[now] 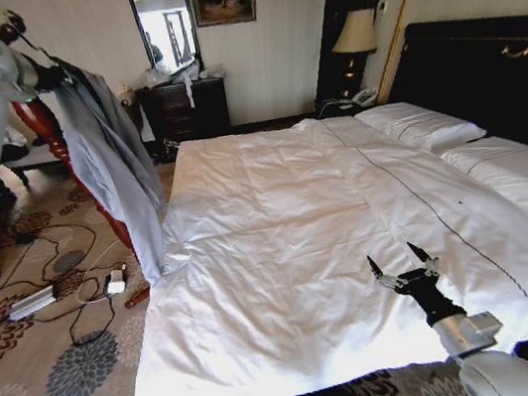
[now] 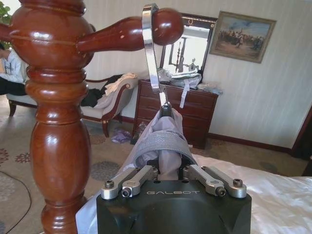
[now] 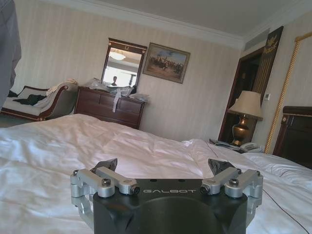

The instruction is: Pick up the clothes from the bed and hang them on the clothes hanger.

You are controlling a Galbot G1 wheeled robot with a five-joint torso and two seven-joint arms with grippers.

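The left gripper (image 2: pixel 168 171), raised at far left, is clenched on the clothes (image 1: pixel 115 156) hung at the coat stand (image 2: pixel 58 122). The right gripper (image 1: pixel 401 265), marked GALBOT, is held spread above the bed (image 1: pixel 279 226).

The head view looks forward and down from above one long side of the bed (image 1: pixel 279 226), taking in its whole white duvet, the headboard on the right and the far wall with a mirror (image 1: pixel 164 25) and a dresser (image 1: pixel 185 108). The left wrist view sits high beside a wooden coat stand (image 2: pixel 58 122), very close to it, facing across the room toward the same mirror and dresser. The right wrist view lies low over the duvet, looking across the bed toward that same far wall, with a lamp (image 3: pixel 246 114) at one side.
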